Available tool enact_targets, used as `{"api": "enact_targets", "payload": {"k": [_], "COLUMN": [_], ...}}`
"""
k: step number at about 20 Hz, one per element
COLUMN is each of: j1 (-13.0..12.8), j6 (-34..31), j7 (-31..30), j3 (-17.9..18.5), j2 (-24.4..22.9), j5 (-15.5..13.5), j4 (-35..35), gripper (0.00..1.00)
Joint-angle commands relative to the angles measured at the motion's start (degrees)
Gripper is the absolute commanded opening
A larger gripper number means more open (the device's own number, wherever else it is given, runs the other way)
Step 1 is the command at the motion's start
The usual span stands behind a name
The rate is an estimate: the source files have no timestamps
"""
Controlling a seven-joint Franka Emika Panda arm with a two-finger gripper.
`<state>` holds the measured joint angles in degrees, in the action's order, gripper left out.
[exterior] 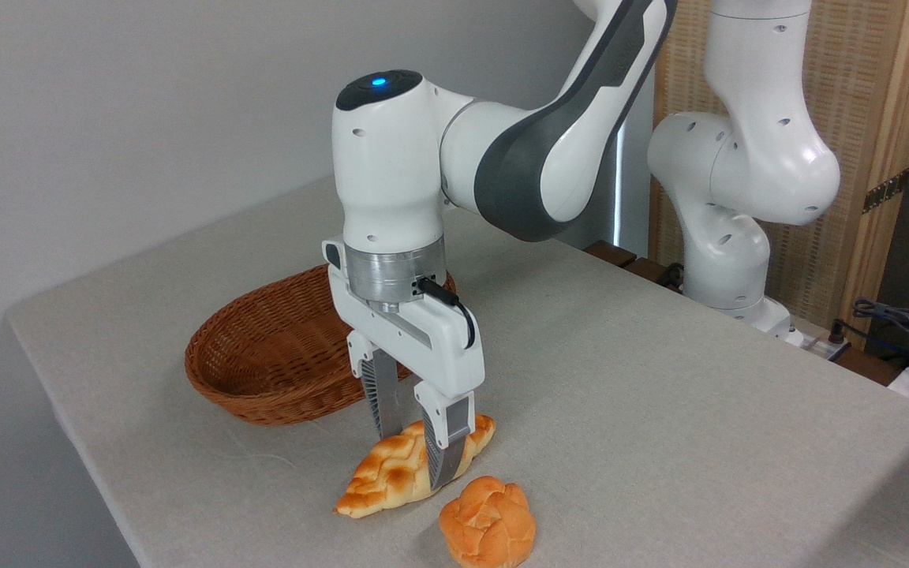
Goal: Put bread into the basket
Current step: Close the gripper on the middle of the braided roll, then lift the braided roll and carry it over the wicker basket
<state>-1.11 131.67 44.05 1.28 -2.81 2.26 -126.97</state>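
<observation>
Gripper (pixel 413 450) pointing straight down over front part of table (pixel 660 379), fingers either side of the bread (pixel 391 469), roughly mid-loaf w/ a bit more loaf sticking out to the left. Near finger (pixel 445 442) lies across the loaf's front face, far finger behind its top edge; jaws open around the bread, straddling it across its narrow width. Bread is lying flat on the tabletop, not lifted. Small round bun (pixel 488 523) sits just beside the bread, front-right of it, apart from gripper. Basket (pixel 265 371) is behind-left of gripper, on the table, near but not touching the bread; part of its right rim hidden behind the gripper body. Arm: wrist vertical w/ blue light on top, forearm link running up and right out of frame top, base column at right rear edge of table.
</observation>
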Motion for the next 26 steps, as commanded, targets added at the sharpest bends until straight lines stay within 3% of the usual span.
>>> {"api": "enact_targets", "payload": {"k": [1,20,26], "j1": [-0.1,-0.1,-0.1], "j6": [1.7,1.6,1.5], "j7": [0.9,0.9,1.0], "j3": [0.5,0.5,0.5], "j2": [-0.3,0.0,0.0], "j5": [0.5,0.5,0.5], "j4": [-0.6,-0.5,-0.2], "gripper": [0.51,0.51,0.46]}}
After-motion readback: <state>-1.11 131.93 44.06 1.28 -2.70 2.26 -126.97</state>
